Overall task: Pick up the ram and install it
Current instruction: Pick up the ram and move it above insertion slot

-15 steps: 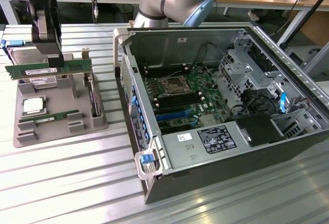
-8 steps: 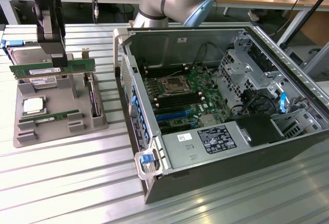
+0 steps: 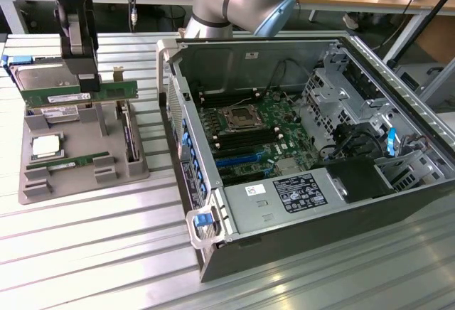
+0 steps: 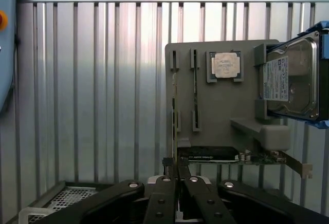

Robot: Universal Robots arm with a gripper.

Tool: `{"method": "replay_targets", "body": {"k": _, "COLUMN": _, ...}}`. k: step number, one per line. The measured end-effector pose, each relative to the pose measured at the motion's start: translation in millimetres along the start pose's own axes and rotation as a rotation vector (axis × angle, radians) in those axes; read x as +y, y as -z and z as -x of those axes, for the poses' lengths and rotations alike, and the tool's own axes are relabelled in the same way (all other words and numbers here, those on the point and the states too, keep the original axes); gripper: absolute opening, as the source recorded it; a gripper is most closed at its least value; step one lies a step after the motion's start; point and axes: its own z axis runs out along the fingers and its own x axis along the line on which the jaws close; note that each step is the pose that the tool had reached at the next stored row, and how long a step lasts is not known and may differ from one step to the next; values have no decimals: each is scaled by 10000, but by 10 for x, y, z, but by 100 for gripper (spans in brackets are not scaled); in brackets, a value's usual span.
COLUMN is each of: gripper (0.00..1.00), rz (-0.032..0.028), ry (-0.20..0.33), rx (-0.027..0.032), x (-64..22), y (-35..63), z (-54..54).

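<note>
The ram [image 3: 114, 91] is a long green stick hanging level well above the grey holder tray [image 3: 78, 178] at the exterior view's left. My gripper [image 3: 87, 84] comes down from above and is shut on its upper edge near the middle. In the wrist view the black fingers [image 4: 163, 193] are pressed together on the ram [image 4: 175, 126], which shows edge-on as a thin line. The open computer case [image 3: 398, 104] lies at the exterior view's right, its motherboard [image 3: 245, 136] and dark memory slots facing up, well away from the gripper.
On the tray lie a second green stick [image 3: 67, 162], a silver CPU [image 3: 44, 146] [image 4: 226, 64], a hard drive [image 3: 39, 79] [image 4: 293, 77] and a dark expansion card [image 3: 129, 136] [image 4: 216, 154]. The case's near wall [image 3: 178, 111] stands between tray and motherboard. The table is ribbed metal.
</note>
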Motion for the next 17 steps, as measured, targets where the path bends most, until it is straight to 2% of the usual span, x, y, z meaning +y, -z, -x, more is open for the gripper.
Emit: {"method": "replay_targets", "body": {"k": 17, "gripper": 12, "rz": 0, "ry": 0, "rx": 0, "x": -120, "y": 3, "z": -2}}
